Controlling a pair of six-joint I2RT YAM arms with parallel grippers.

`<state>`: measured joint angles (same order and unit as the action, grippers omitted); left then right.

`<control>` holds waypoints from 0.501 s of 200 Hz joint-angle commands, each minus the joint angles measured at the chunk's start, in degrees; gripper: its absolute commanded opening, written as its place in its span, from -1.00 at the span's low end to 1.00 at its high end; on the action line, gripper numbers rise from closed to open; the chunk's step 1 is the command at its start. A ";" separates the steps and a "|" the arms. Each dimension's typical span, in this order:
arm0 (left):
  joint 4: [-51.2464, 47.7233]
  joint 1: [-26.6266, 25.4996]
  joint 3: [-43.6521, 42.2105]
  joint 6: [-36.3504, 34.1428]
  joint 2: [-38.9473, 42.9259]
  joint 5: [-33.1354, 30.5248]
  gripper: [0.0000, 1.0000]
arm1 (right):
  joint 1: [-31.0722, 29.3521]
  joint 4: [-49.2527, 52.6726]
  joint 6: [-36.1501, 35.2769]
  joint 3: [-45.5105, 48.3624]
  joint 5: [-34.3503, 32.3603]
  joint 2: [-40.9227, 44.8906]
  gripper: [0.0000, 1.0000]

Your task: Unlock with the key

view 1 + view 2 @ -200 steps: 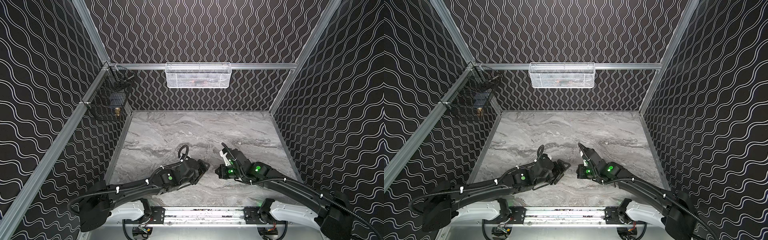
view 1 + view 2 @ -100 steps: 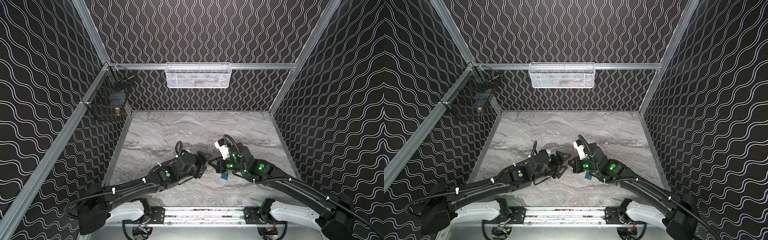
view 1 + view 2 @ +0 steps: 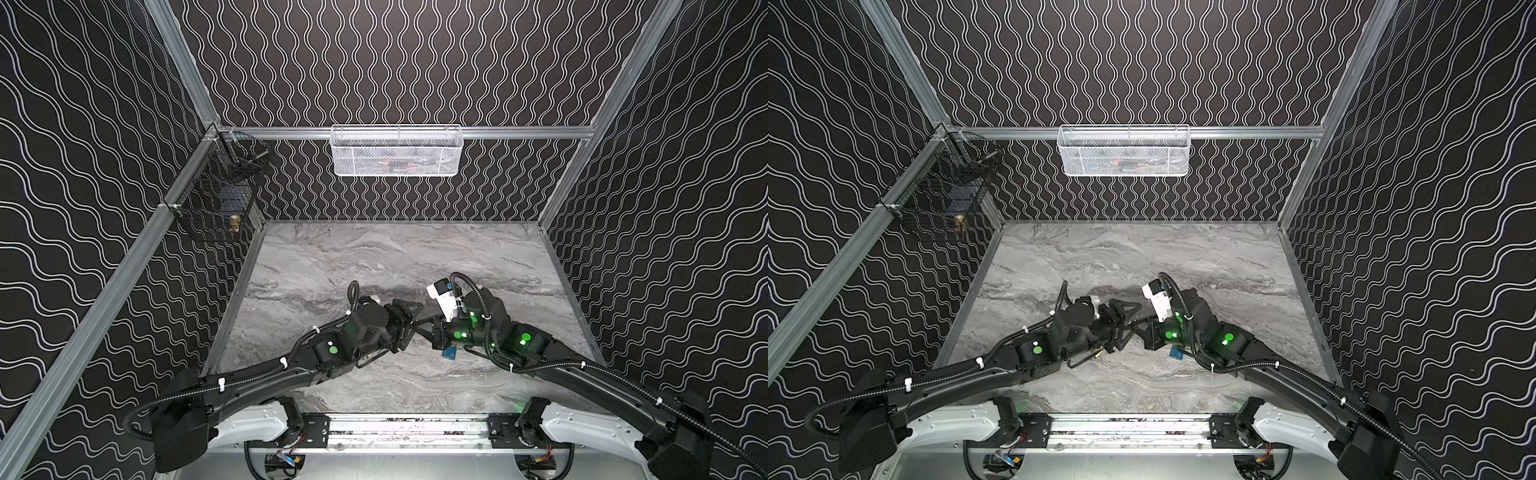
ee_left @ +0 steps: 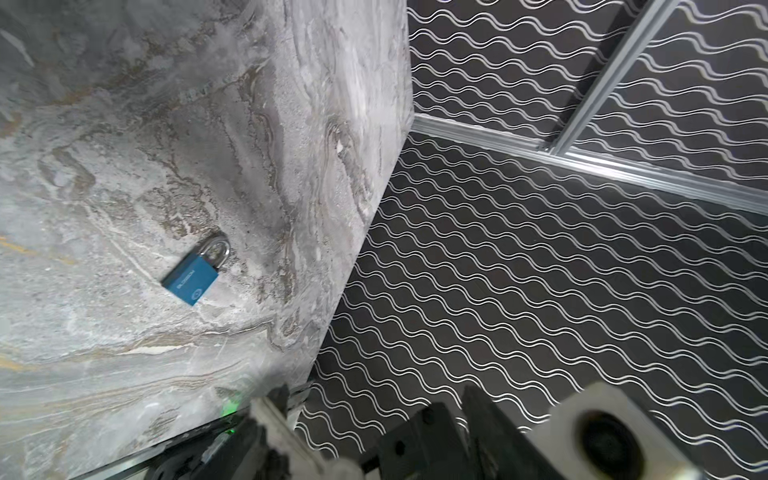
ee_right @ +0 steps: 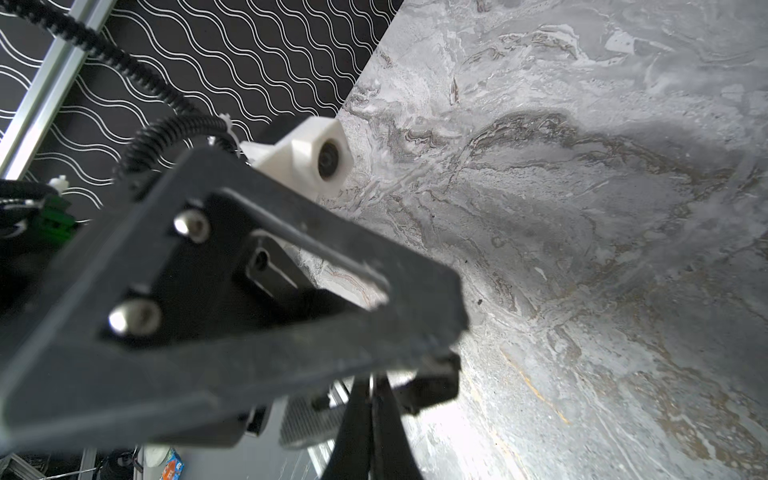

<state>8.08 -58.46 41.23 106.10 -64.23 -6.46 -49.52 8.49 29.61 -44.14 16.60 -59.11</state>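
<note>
Seemingly for a handover, the left gripper (image 3: 410, 324) spreads partly open around the tight-shut right gripper (image 3: 419, 326) at frame centre, key unseen, blue padlock (image 3: 449, 353) lying below-right.

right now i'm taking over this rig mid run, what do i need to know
Pincers: the left pincer is open, jaws apart, meeting the right pincer tip to tip above the table. The right pincer is shut; the key may be pinched at its tips, but it is too small to confirm.
Things: the blue padlock lies flat on the table beside the right arm, untouched, and its shackle looks closed.
Done: nothing on the padlock itself.
Left: secure padlock and key, insert the key, turn it, free the shackle.
</note>
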 commanded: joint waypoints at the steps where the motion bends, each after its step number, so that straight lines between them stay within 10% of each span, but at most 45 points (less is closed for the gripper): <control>1: -0.39 0.10 -0.27 0.77 1.30 -2.96 0.29 | -0.16 -1.53 0.42 0.40 0.64 0.44 -1.00; 100: -4.95 0.11 -1.15 1.74 3.38 -5.22 -0.39 | -0.14 -1.61 0.85 0.89 -1.48 1.79 -1.00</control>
<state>4.14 -58.46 40.66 106.34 -61.43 -10.28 -49.67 8.32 30.24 -43.16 16.03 -58.08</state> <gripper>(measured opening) 0.317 0.050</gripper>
